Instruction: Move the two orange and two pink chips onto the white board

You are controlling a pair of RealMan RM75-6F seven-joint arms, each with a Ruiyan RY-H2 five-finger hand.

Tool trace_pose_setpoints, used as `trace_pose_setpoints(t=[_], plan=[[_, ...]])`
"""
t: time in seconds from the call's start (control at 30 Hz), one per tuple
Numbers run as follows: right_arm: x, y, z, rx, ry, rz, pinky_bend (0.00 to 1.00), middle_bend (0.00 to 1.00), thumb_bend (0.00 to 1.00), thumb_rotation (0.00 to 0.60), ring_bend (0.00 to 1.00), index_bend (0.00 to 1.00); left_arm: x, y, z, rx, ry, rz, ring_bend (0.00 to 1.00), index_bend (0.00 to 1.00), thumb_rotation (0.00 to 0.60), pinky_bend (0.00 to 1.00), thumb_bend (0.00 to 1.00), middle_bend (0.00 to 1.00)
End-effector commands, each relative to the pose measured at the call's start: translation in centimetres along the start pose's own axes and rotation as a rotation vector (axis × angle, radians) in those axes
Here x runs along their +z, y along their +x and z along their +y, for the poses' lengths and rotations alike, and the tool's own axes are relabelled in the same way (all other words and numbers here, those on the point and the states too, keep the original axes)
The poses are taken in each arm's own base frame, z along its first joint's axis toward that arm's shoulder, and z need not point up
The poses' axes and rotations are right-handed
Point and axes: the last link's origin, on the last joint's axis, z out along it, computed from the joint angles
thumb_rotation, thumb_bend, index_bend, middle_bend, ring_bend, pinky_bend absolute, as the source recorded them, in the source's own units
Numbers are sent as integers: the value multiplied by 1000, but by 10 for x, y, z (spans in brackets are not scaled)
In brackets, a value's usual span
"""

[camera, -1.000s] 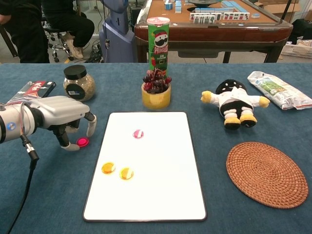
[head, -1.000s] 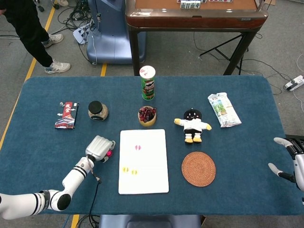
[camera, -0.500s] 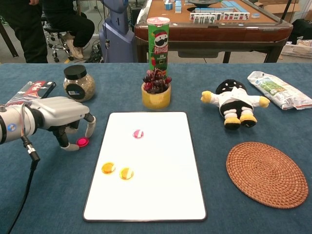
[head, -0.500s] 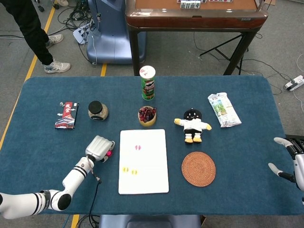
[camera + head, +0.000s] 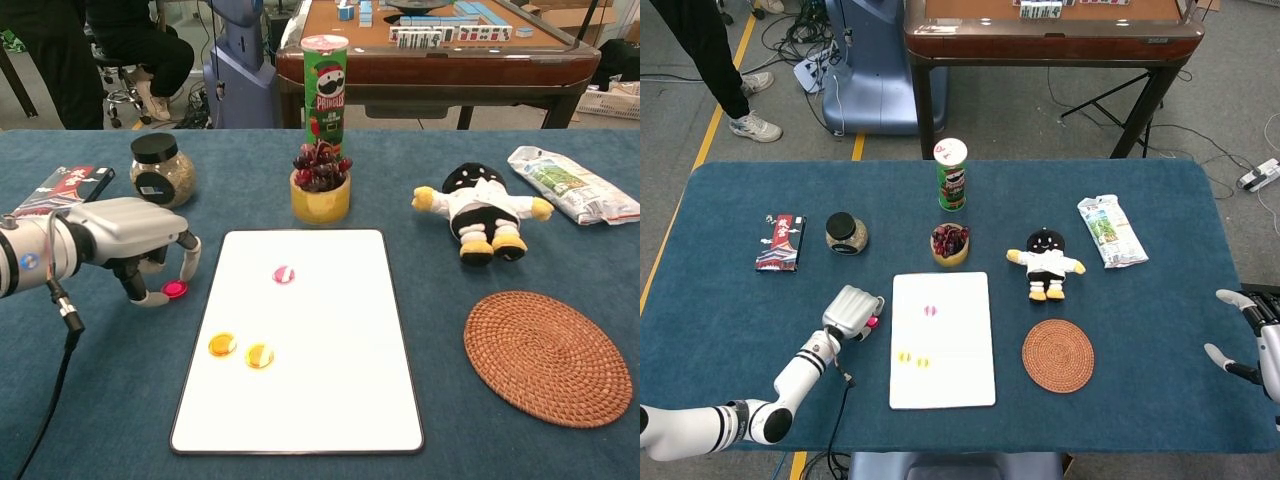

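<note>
The left hand [image 5: 130, 245] curls over the last pink chip [image 5: 174, 289] on the cloth beside the white board [image 5: 330, 400], fingertips pinching it. A thin, flat chip could slide from the fingertips. Right hand [image 5: 1252, 335] rests open, empty, at the table edge.

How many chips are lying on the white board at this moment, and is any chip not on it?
3 on the white board: one pink chip and two orange chips. A second pink chip lies on the cloth, pinched by the left robot hand. None looks hidden.
</note>
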Motion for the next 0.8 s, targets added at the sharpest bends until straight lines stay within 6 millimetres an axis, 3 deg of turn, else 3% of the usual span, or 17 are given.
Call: trace_pose_setpoints(t=[0.03,0.43,0.8], plan=[[0,0,0,0,0,1,374,315,17,600,231,277,0,2,1,-2,-2,7,961,588,600,1000,337,1000],[-1,1,0,0,2,4,374,315,17,600,232,277,0,29,11,-10,-25,82,961,586,600,1000,337,1000],[-1,2,1,5,-1,7,374,315,17,600,231,277,15,43,34,19,-67,118,961,568,600,1000,337,1000]])
